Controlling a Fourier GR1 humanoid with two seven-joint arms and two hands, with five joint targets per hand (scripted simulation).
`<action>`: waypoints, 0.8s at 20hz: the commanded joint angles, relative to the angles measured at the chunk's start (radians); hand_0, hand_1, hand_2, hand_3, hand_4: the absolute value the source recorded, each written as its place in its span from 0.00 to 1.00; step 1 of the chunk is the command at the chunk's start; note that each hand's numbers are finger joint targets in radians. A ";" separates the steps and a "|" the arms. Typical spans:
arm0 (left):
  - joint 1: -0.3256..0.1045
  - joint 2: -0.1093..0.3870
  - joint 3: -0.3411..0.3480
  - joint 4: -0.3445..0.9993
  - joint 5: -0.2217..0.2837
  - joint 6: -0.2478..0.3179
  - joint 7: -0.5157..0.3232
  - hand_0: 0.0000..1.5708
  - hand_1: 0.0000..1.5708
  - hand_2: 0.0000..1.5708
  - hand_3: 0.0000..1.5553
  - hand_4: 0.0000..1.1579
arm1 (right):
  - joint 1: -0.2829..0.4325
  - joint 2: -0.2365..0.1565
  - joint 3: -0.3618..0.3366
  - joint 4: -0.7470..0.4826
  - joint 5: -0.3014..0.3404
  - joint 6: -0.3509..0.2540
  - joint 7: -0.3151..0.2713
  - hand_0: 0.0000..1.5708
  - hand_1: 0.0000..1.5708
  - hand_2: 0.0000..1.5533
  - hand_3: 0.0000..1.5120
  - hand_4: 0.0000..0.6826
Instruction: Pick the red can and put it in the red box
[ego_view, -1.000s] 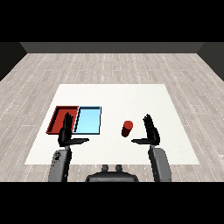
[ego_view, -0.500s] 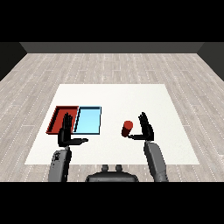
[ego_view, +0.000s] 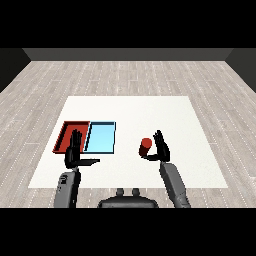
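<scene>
Starting at the left of the white bench (ego_view: 130, 107), the red tray (ego_view: 67, 132) lies with nothing in it, so the goal of the task is not yet met; its right edge touches the light blue tray (ego_view: 101, 137), which is likewise bare. The left robot hand (ego_view: 75, 154) hovers at the near edge of the red tray, its fingers straight and upright and its thumb stuck out toward the right; it has hold of nothing and seems to have no part in the grasp.

Further right, well apart from both trays, the red can (ego_view: 145, 146) stands upright on the bench; just beside it on its right is the right robot hand (ego_view: 160, 148), fingers raised and spread, with the thumb reaching in low toward the can's base (whether it touches the can cannot be told from here). The fingers are not curled round the can, so I judge the grasp not yet made.

As a reading of progress: the approach looks about done; closing on the can, lifting it, carrying it leftward past the blue tray, and setting it down in the red tray are all left.
</scene>
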 joint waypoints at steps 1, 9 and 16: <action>0.003 -0.025 -0.040 -0.030 -0.039 0.030 0.017 0.00 0.00 0.00 0.00 0.00 | -0.025 -0.006 -0.041 0.086 -0.015 0.040 -0.042 0.00 0.00 0.00 0.00 0.00; 0.013 0.012 0.029 0.024 0.014 -0.017 -0.042 0.00 0.00 0.00 0.00 0.00 | -0.156 0.000 0.008 0.282 -0.072 -0.025 -0.119 0.00 0.00 0.00 0.00 0.00; -0.034 -0.015 0.000 0.051 -0.002 0.002 -0.033 0.00 0.00 0.00 0.00 0.00 | -0.121 0.000 0.034 0.229 -0.063 -0.027 -0.098 0.00 0.00 0.00 0.00 0.00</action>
